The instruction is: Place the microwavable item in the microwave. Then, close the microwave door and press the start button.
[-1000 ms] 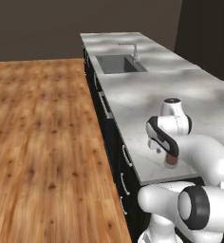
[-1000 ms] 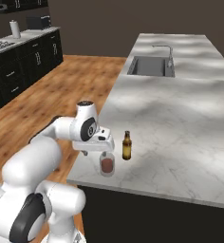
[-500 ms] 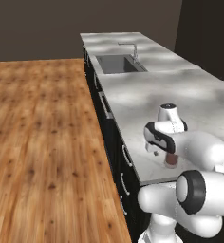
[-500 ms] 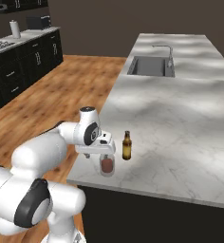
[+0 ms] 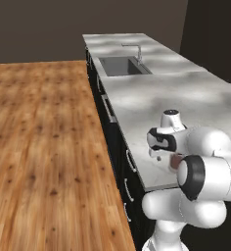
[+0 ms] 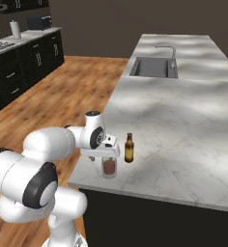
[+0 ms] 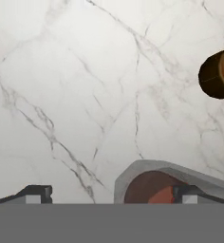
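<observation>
The microwavable item (image 6: 109, 167) stands upright on the marble surface (image 6: 183, 120), close to the surface's near front corner, a reddish-brown filling inside a pale, glassy-looking wall. The gripper (image 6: 105, 159) hangs directly over the microwavable item, pointing down at it, with the white arm reaching in from beyond the surface's front edge. Its jaws are spread wide and have hold of nothing: in the hand view the two dark tips sit far apart, one of them overlapping the rim of the microwavable item (image 7: 154, 186), the other over bare marble to the side, so the jaws are off-centre from the item rather than astride it. Whether that tip touches the rim cannot be told. Just beside the microwavable item, a little farther in from the front edge, a brown bottle (image 6: 129, 148) stands upright, apart from it; the hand view shows its dark base (image 7: 218, 73). In the left base view the microwavable item (image 5: 175, 160) shows as a reddish patch between the gripper (image 5: 159, 153) and the arm's big joint. Well beyond the microwavable item, a sink (image 6: 153, 67) with a faucet (image 6: 168, 50) is set into the surface.
</observation>
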Motion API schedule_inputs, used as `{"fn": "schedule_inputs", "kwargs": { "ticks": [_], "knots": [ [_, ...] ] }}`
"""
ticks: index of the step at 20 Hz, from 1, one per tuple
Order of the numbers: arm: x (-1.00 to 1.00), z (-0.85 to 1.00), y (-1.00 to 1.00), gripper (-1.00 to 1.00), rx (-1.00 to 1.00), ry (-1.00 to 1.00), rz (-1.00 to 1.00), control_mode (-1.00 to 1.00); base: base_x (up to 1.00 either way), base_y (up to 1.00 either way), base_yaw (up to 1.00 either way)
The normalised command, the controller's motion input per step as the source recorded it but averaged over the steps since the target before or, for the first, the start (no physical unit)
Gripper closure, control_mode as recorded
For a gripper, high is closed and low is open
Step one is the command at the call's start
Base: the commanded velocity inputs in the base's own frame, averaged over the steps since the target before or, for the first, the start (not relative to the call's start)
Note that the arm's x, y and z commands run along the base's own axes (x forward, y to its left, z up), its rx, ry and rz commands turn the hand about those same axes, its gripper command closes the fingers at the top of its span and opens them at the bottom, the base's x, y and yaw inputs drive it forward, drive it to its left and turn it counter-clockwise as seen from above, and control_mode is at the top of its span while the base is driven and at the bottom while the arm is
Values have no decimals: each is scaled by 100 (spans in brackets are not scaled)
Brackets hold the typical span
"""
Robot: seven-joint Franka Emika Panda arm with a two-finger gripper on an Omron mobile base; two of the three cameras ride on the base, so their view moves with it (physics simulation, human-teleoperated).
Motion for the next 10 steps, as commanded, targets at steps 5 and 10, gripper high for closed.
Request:
{"fn": "schedule_inputs", "kwargs": {
  "ticks": [5,10],
  "knots": [
    [11,-31,-4,-100,0,0,4,-100,0,0,0],
    [-40,-62,0,-100,0,0,7,-100,0,0,0]
  ]
}}
